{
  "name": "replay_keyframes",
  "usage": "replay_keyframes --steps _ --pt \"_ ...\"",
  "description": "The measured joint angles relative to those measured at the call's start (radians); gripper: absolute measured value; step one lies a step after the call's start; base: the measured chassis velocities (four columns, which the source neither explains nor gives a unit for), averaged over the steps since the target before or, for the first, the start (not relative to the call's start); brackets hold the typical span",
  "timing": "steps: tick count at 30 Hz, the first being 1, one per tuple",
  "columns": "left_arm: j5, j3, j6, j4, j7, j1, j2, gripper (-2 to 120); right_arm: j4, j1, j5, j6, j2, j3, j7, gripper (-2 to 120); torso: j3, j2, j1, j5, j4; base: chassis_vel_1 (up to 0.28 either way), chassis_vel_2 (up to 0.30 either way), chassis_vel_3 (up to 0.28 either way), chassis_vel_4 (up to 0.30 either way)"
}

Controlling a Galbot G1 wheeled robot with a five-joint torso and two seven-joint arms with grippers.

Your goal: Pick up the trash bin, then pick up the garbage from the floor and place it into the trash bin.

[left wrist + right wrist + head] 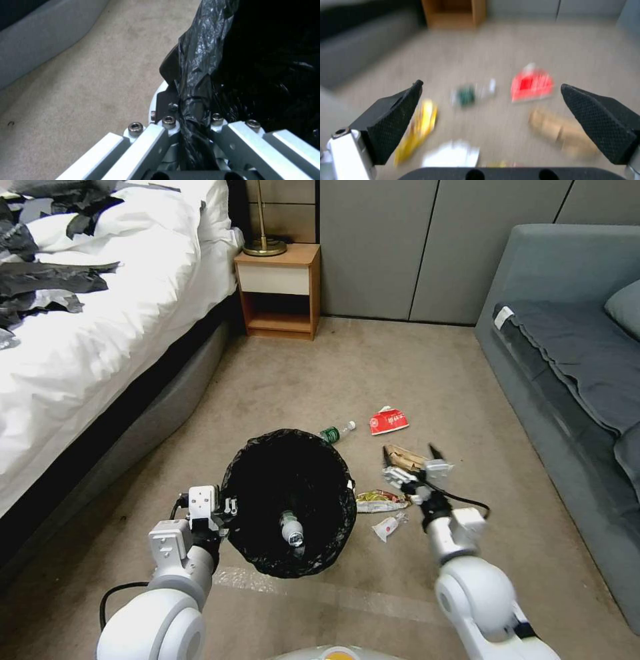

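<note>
While the left gripper (225, 508) clamps the bag-lined rim of the trash bin (290, 500), which has a clear bottle (291, 529) inside, the right gripper (417, 468) hangs with fingers spread wide over the floor (300, 373) litter: red packet (388, 421), brown paper bag (403, 456), yellow wrapper (379, 501), white tissue (387, 527) and green-labelled bottle (336, 433).
</note>
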Motion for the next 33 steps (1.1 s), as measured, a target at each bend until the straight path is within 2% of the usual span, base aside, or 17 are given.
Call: replay_keyframes --steps 1,2,6,7,10,14,33 --pt "0.002 -0.001 -0.001 0.007 0.000 -0.001 -0.003 0 -0.034 0.034 0.045 -0.078 -0.004 -0.026 0.021 100 0.000 0.000 0.000 -0.0003 0.0002 0.000 0.000 0.000 0.000" --pt "0.002 -0.001 -0.001 0.007 0.000 -0.001 -0.003 0 -0.034 0.034 0.045 -0.078 -0.004 -0.026 0.021 100 0.000 0.000 0.000 -0.0003 0.0002 0.000 0.000 0.000 0.000" --pt "0.010 -0.001 -0.005 0.025 0.000 0.006 -0.015 0 -0.191 0.160 0.216 -0.264 -0.005 -0.113 0.116 100 0.000 0.000 0.000 -0.0003 0.0007 0.000 0.000 0.000 0.000" --pt "0.010 -0.001 -0.005 0.025 0.000 0.006 -0.015 0 -0.191 0.160 0.216 -0.264 -0.005 -0.113 0.116 100 0.000 0.000 0.000 -0.0003 0.0007 0.000 0.000 0.000 0.000" --pt "0.010 -0.002 -0.008 0.026 0.000 0.016 -0.020 0 -0.312 0.198 0.260 -0.320 0.002 -0.133 0.130 100 0.000 0.000 0.000 -0.0002 0.0002 0.000 0.000 0.000 0.000" --pt "0.010 -0.004 -0.009 0.024 -0.001 0.020 -0.021 0 -0.397 0.202 0.263 -0.332 0.011 -0.136 0.130 100 0.000 0.000 0.000 0.0000 0.0001 0.000 0.000 0.000 0.000" --pt "0.017 -0.004 -0.017 0.001 -0.005 0.045 -0.016 0 -0.528 0.198 0.204 -0.289 -0.002 -0.075 0.065 100 0.000 0.000 0.000 0.0000 0.0001 0.000 0.000 0.000 0.000"
